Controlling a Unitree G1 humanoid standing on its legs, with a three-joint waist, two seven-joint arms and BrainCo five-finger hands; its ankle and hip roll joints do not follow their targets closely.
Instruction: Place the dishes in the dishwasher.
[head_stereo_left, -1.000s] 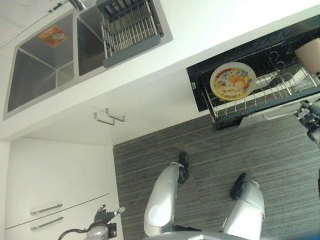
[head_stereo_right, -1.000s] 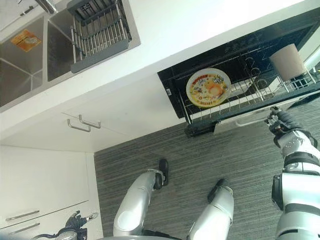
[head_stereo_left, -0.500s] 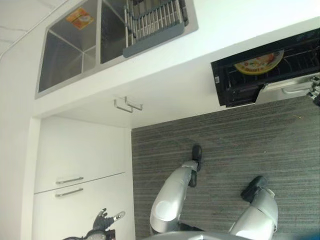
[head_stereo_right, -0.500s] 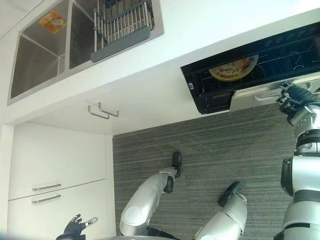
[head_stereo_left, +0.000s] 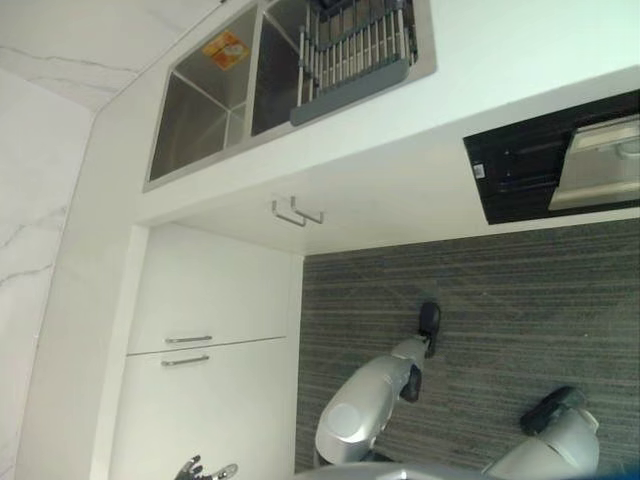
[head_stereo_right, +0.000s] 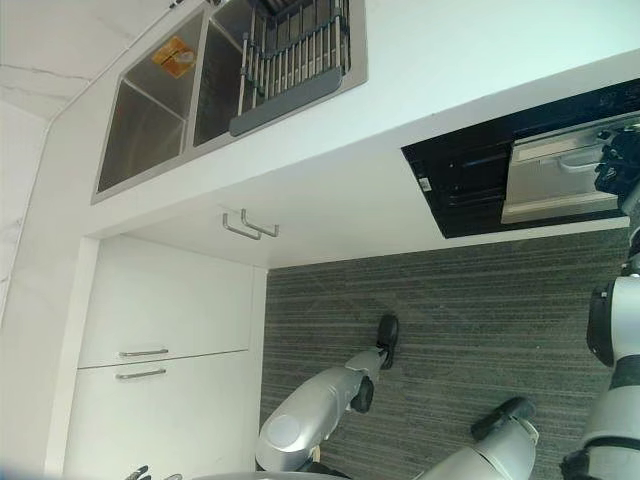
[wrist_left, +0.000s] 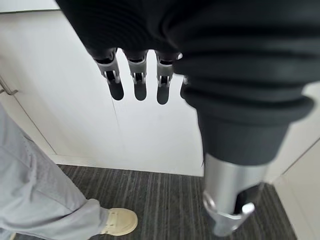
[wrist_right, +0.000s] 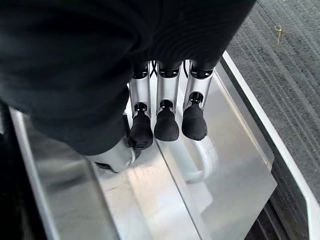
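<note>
White countertop (head_stereo_right: 480, 60) spans the scene from 9 to 3 o'clock, with the double steel sink (head_stereo_right: 160, 120) set into it at 11 o'clock. White cabinet fronts (head_stereo_right: 165, 310) with bar handles occupy 8 o'clock; grey striped floor (head_stereo_right: 450, 310) fills 5 o'clock. The dishwasher (head_stereo_right: 470, 185) sits under the counter at 3 o'clock as a black opening, its steel drawer front (head_stereo_right: 555, 180) pushed nearly flush into it. A grey dish rack (head_stereo_right: 295, 50) rests in the sink's right basin at 12 o'clock. No dishes can be made out inside the dishwasher; its interior is hidden behind the drawer front. The right hand (wrist_right: 165, 107) is on the drawer front, fingers curled closed and side by side, dark tips at the pale handle (wrist_right: 197, 160). The left hand (wrist_left: 137, 75) hangs at 7 o'clock before a cabinet, fingers relaxed, holding nothing. A person's trouser leg and light shoe (wrist_left: 117, 222) stand on the floor nearby.
</note>
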